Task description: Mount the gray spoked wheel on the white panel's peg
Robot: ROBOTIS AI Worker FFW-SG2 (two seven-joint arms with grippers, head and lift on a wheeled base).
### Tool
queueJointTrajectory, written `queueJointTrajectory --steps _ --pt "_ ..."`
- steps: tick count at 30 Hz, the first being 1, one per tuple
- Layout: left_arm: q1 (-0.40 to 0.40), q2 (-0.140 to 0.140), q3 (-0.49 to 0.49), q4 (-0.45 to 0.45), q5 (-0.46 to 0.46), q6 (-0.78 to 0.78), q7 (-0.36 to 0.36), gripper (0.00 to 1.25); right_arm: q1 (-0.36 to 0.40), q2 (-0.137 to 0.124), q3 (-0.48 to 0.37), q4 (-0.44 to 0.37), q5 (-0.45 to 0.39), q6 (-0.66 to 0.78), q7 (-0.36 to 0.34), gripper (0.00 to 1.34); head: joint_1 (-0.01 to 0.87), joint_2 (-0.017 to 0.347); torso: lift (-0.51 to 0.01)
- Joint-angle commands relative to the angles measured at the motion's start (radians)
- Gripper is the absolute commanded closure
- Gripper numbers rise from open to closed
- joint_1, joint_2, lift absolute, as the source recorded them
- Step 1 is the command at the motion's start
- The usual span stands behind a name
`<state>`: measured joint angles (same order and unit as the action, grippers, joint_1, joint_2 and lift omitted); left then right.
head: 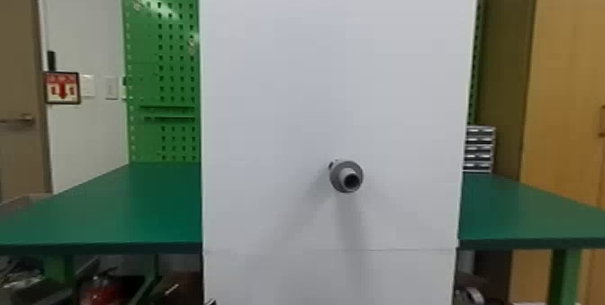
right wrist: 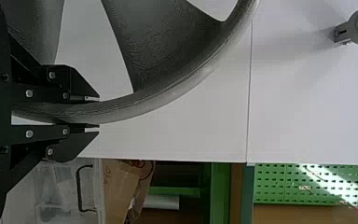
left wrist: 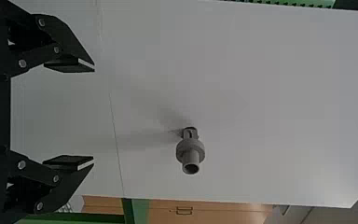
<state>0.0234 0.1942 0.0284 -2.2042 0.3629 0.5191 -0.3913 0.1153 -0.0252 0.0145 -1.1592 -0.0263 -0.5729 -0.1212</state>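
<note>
Your right tool point(right wrist: 99, 113) is closed on the rim of the gray, round, spoked wheel point(right wrist: 168, 51), one flat black finger on either side. Beyond those fingertips and apart from the wheel, a gray, stepped, cylindrical peg point(head: 345, 176) with a hollow end juts from the smooth white panel point(head: 333, 79). Your left tool point(left wrist: 93, 115) is empty, its fingers spread wide, the peg out past their tips.

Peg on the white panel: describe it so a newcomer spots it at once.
Start from the tall white panel in front of the green table. The peg juts out of it in the head view's lower half. It's gray and stepped: thick collar, narrower hollow tip, no spokes or broad rim, unlike the gray wheel.
</note>
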Motion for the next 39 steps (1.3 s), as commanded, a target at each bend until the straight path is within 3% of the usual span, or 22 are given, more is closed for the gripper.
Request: queueJointTrajectory --steps 1,18,30,39 --pt "0.01 -0.004 0.001 -0.006 -0.01 -0.014 0.005 0.54 0.0 0.002 -0.002 0.001 0.002 -0.001 0.0 1.17 0.123 -0.008 -0.397" --pt "0.01 0.005 -0.01 -0.008 -0.015 -0.014 0.014 0.54 0.0 0.005 -0.011 0.007 0.008 -0.001 0.0 1.17 0.123 -0.008 -0.397" --pt "0.0 0.013 -0.016 -0.008 -0.018 -0.014 0.014 0.54 0.003 0.026 -0.027 0.006 -0.003 0.011 0.0 1.17 0.123 -0.008 -0.397" --pt "-0.002 0.013 -0.018 -0.008 -0.019 -0.014 0.014 0.54 0.006 0.025 -0.001 -0.097 -0.021 0.117 0.0 1.17 0.123 -0.008 -0.397"
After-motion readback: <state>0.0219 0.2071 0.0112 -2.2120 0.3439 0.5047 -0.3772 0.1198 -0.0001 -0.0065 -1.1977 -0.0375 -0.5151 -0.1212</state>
